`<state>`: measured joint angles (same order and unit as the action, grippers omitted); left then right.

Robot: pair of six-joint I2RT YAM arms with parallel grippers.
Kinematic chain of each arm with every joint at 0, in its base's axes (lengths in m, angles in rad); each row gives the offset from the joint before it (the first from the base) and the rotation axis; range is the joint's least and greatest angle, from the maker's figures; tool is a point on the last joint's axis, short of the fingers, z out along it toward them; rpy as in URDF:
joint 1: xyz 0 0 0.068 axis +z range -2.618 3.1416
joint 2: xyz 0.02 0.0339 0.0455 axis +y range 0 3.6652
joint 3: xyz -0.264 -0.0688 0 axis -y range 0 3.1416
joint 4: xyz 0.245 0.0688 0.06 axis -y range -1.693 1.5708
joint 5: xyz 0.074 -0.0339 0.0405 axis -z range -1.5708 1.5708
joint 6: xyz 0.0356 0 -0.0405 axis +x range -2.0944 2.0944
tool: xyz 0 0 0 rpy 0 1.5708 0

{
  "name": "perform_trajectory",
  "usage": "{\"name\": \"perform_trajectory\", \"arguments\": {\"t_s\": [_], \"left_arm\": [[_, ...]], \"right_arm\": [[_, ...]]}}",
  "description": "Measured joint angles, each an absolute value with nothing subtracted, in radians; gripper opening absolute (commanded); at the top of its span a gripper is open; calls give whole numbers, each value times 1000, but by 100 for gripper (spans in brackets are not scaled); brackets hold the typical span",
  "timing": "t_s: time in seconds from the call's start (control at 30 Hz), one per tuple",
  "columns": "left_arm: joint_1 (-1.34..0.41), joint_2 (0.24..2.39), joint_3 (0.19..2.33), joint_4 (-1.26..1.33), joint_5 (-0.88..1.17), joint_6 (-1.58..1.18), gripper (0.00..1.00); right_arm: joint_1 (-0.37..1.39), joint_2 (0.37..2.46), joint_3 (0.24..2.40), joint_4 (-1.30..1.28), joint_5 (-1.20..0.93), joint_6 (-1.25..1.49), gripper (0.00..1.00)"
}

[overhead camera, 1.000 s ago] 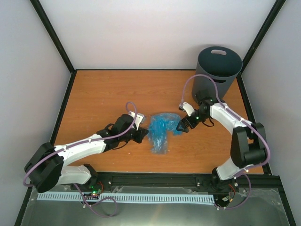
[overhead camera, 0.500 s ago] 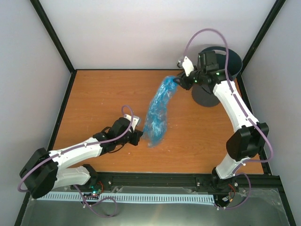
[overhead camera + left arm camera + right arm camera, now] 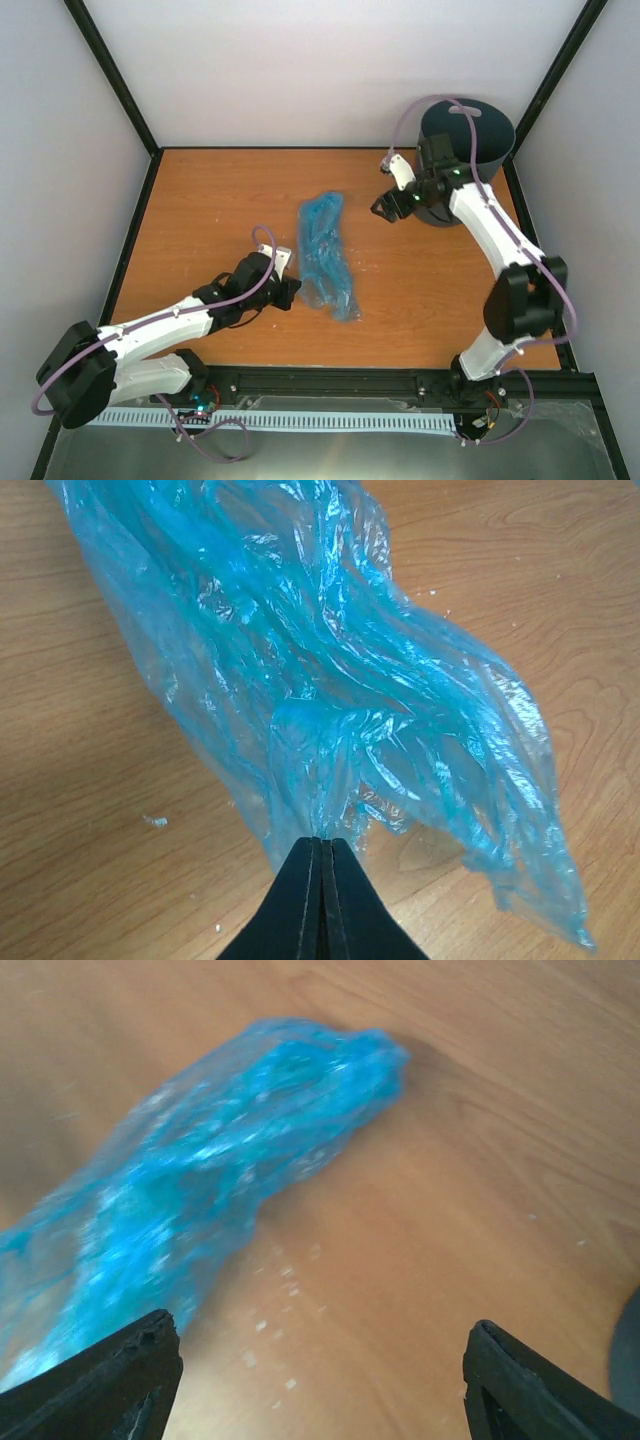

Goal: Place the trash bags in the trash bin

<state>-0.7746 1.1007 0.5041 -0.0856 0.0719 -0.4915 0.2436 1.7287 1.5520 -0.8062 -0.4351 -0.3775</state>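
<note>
The light-blue trash bag (image 3: 325, 252) lies stretched out on the wooden table in the middle. My left gripper (image 3: 291, 293) is shut on the bag's near left edge; the left wrist view shows the bag (image 3: 330, 680) fanning out from the closed fingers (image 3: 322, 900). My right gripper (image 3: 382, 209) is open and empty, to the right of the bag's far end, above the table. The right wrist view shows the bag (image 3: 200, 1190) to the left, apart from the fingers. The dark grey trash bin (image 3: 480, 135) stands upright at the back right, partly behind the right arm.
Black frame posts and white walls enclose the table. The black rail (image 3: 330, 382) holding both arm bases runs along the near edge. Small white crumbs lie on the wood (image 3: 275, 1305).
My right gripper had lifted the bag's far end toward the bin, then let it go and came down; the bag fell flat on the table. My left gripper kept its hold.
</note>
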Motion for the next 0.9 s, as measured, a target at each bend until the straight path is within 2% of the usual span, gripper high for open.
{"name": "perform_trajectory", "arguments": {"t_s": [0.1, 0.23, 0.47, 0.67, 0.9], "left_arm": [[-775, 1102, 492, -86, 72, -492, 1], [-775, 1100, 487, -86, 71, -497, 1], [-775, 1035, 488, -73, 79, -514, 1], [-775, 991, 505, -14, 127, -506, 1], [-775, 906, 636, 153, 295, -480, 1]], "right_arm": [[250, 1573, 1444, -826, -501, -403, 72], [331, 1397, 1309, -816, -541, -468, 72], [573, 1319, 1066, -826, -493, -589, 77], [696, 1237, 1015, -841, -442, -632, 84], [703, 1169, 1015, -838, -411, -622, 87]]}}
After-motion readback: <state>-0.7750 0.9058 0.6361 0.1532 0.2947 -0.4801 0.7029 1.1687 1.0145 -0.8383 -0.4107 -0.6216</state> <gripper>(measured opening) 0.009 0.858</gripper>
